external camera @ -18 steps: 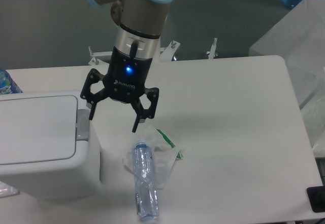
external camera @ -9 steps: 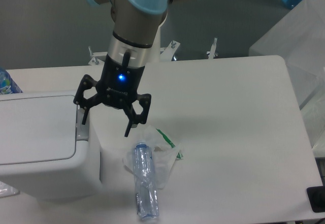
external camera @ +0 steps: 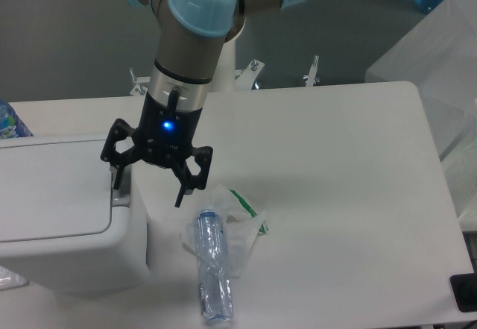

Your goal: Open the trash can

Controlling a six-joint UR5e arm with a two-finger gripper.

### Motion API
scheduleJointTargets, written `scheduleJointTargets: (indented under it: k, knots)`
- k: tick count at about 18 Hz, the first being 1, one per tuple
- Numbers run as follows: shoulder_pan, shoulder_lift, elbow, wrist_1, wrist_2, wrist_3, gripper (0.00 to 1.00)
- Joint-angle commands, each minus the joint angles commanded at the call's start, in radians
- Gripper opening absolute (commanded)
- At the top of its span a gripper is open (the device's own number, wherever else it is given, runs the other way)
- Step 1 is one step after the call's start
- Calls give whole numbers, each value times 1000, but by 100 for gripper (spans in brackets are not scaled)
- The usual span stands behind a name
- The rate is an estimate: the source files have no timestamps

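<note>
At the far left edge of the frame you have a blue-labelled bottle top (external camera: 9, 120) peeking in above the bin (external camera: 67, 217), which fills the lower left: a white box with rounded corners, its flat lid down, and a small grey latch (external camera: 121, 193) on its right-hand rim. Right over that rim, left of centre, your gripper (external camera: 147, 187) hangs with its jaws spread wide and nothing between them; the left finger (external camera: 115, 174) comes down at the latch, though you cannot tell whether it touches, and the right finger points down over bare table (external camera: 335, 157) just beside the bin. A blue light glows on the gripper body. Below and right of the gripper, near the bottom centre, a clear plastic bottle (external camera: 211, 269) lies on a crumpled wrapper (external camera: 237, 217) with green print. In the upper right corner you see clear plastic sheeting (external camera: 440, 53)
</note>
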Motion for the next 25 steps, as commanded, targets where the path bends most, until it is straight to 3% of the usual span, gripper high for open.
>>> scheduleJointTargets:
  k: [25]
  knots:
    - [2, 3, 2, 3, 17, 5, 100]
